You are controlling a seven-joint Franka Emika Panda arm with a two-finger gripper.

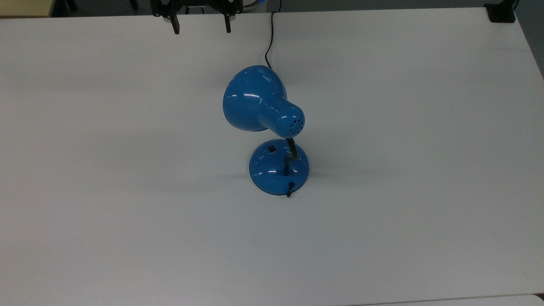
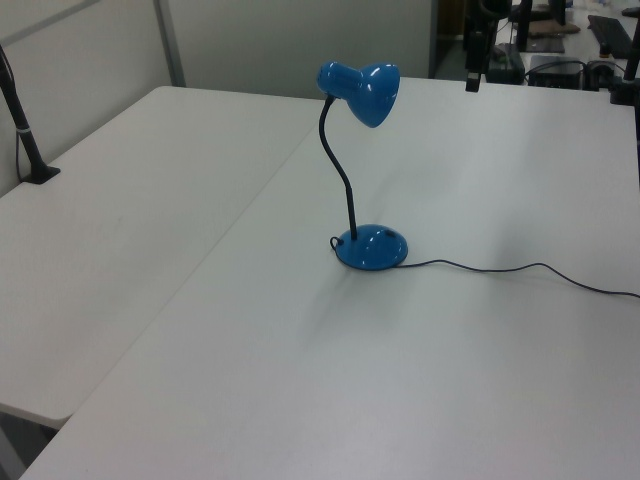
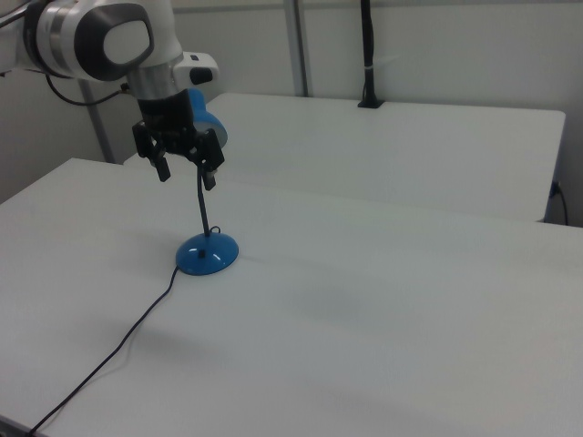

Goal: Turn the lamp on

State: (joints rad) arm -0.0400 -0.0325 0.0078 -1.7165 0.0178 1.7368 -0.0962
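The lamp stands near the middle of the white table (image 1: 127, 170). Its glossy blue shade (image 1: 255, 97) sits on a black gooseneck (image 2: 340, 170) above a round blue base (image 1: 278, 168). A small black switch (image 1: 271, 148) is on the base. The black cord (image 1: 270, 38) runs off toward the top view's upper edge. My gripper (image 1: 202, 27) hangs open and empty above the table's far edge in the top view, well away from the base. In the right view the gripper (image 3: 187, 173) is in front of the shade (image 3: 217, 127), above the base (image 3: 207, 255).
A second white table (image 2: 120, 220) adjoins this one, with a black clamped post (image 2: 25, 130) at its edge. A black clamp (image 1: 501, 12) sits at the top view's upper right corner. The cord (image 2: 520, 268) trails across the table on the left view's right.
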